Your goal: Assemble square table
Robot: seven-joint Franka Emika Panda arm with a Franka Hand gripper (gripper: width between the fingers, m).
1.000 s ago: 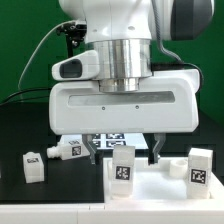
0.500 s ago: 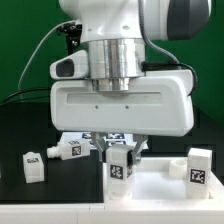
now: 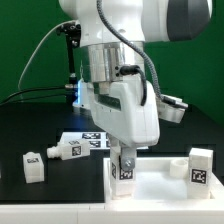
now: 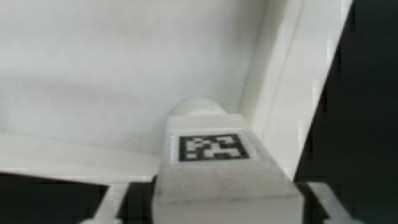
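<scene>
Fingers [image 3: 121, 153] clamping tagged leg [image 3: 124, 170] upright, leg standing at tabletop [image 3: 160, 188] corner, loose leg [image 3: 62, 152] lying at nine o'clock on dark surface [image 3: 20, 130], another leg [image 3: 201, 165] standing at three o'clock

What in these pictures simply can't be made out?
- Exterior view: the arm hides the top of the leg in the gripper and part of the marker board.
- Exterior view: the picture's bottom edge cuts off the tabletop.
- Wrist view: the leg covers whatever lies beneath it.
</scene>
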